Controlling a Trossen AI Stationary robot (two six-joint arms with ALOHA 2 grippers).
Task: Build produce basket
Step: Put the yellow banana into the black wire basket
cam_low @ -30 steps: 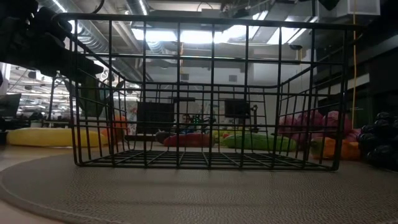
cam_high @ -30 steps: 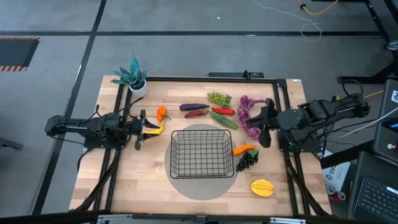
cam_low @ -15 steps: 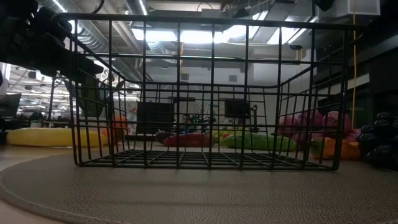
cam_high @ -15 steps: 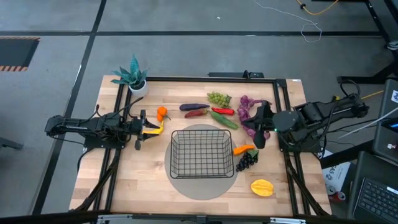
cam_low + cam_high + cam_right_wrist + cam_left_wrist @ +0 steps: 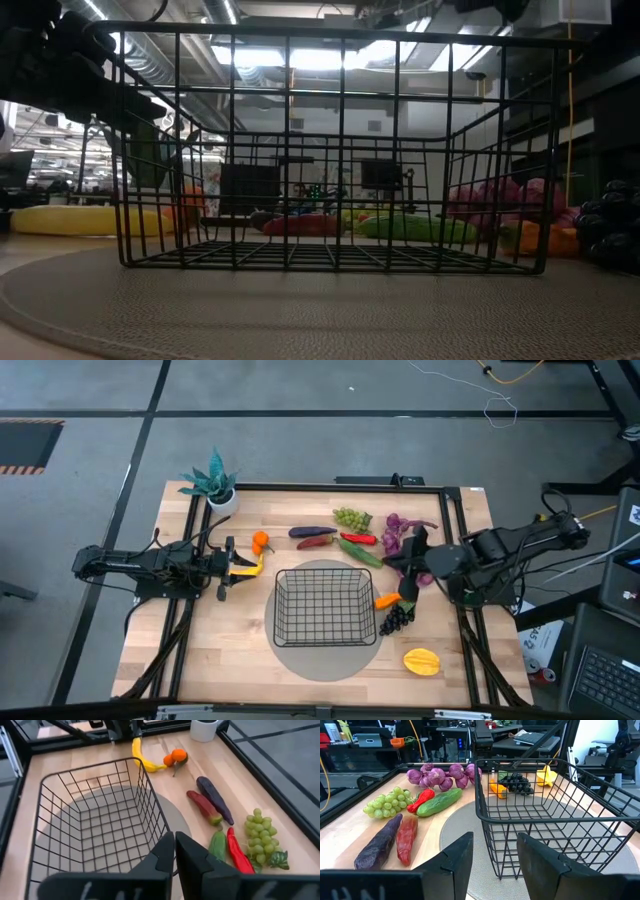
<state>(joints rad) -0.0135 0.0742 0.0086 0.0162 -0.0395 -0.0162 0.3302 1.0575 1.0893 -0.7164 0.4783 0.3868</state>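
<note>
Moved since a second ago: only the right gripper point(image 5: 410, 573), now nearer the basket point(image 5: 323, 606). Left to right: left gripper point(image 5: 231, 568) low over the table's left side, fingers point(image 5: 455, 857) parted, nothing held, banana point(image 5: 246, 568) at its tips. Empty basket on a round mat point(image 5: 300, 660) at the centre. Beyond it, eggplant point(image 5: 310, 532), green grapes point(image 5: 351, 517), cucumber point(image 5: 360, 552). Right gripper shut on nothing, beside carrot point(image 5: 390, 601), dark grapes point(image 5: 396, 619).

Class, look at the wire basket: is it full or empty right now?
Empty. The basket shows only bare mesh, with the mat beneath; the produce all lies on the table outside it.
</note>
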